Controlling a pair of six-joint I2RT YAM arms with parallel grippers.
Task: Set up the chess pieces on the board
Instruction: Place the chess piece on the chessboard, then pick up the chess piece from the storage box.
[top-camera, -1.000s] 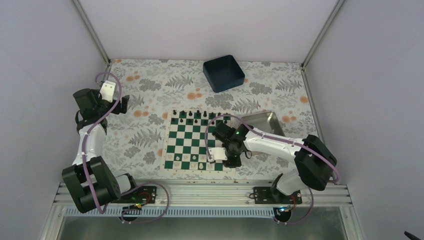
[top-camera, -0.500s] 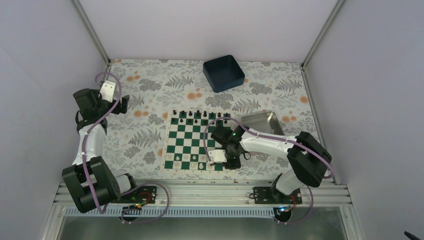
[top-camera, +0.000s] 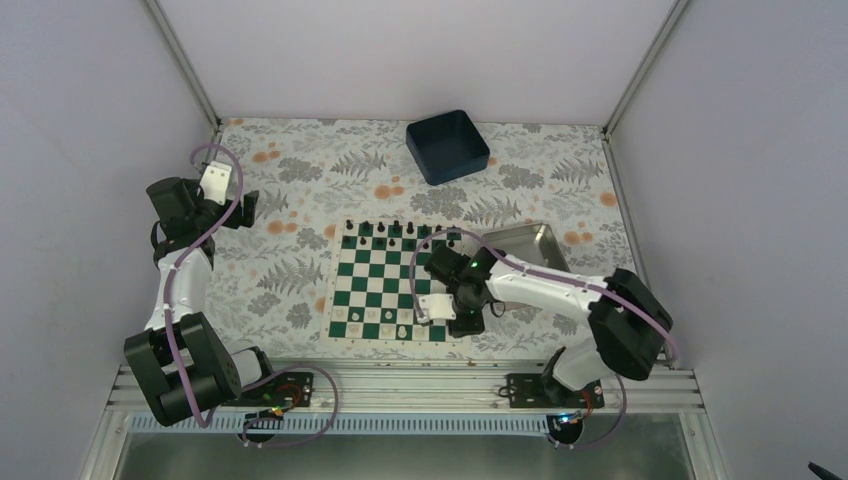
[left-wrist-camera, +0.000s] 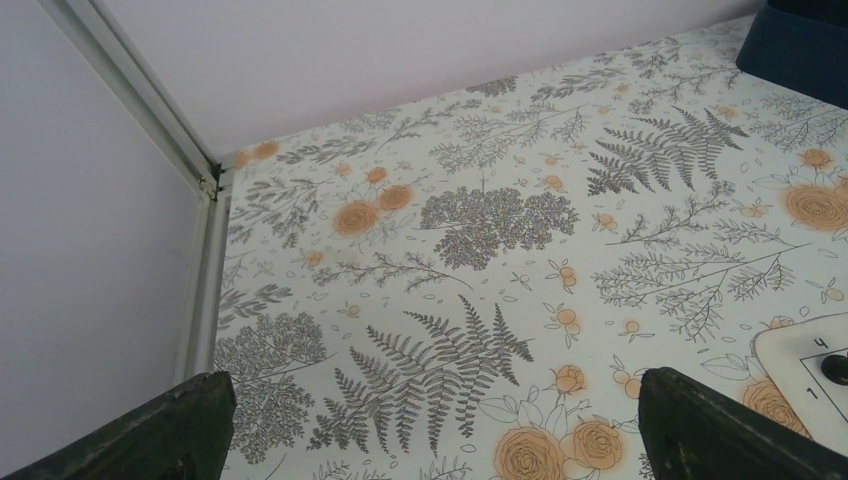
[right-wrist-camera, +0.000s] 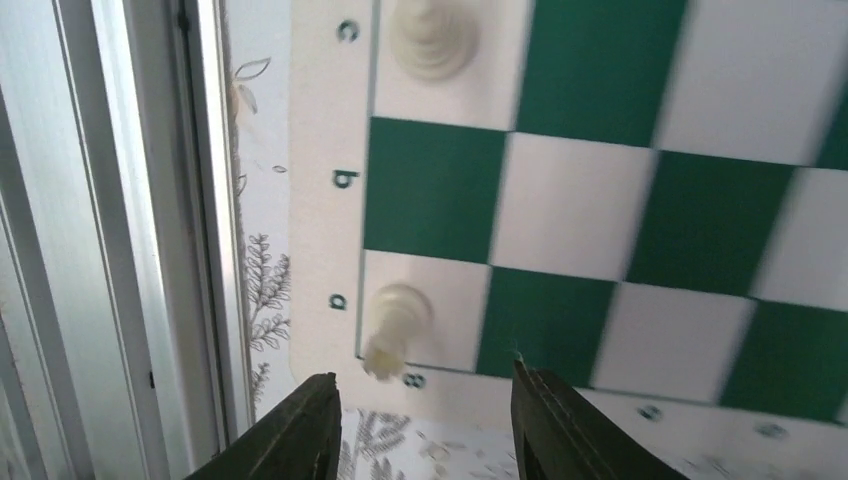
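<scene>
The right gripper (right-wrist-camera: 420, 385) hangs open and empty just beside the white chess piece (right-wrist-camera: 397, 320) standing on a corner square of the board (right-wrist-camera: 435, 190), so any sideways drift (the left gripper (left-wrist-camera: 432, 390), open too, idles far off) could topple it.

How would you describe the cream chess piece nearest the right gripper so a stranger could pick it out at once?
Find the flat green-and-white chessboard, then its near right corner, below the open right gripper. The small cream plastic piece stands there on the white corner square, by border letter a. The green square next to it is bare, and the other cream piece stands by letter c.
</scene>
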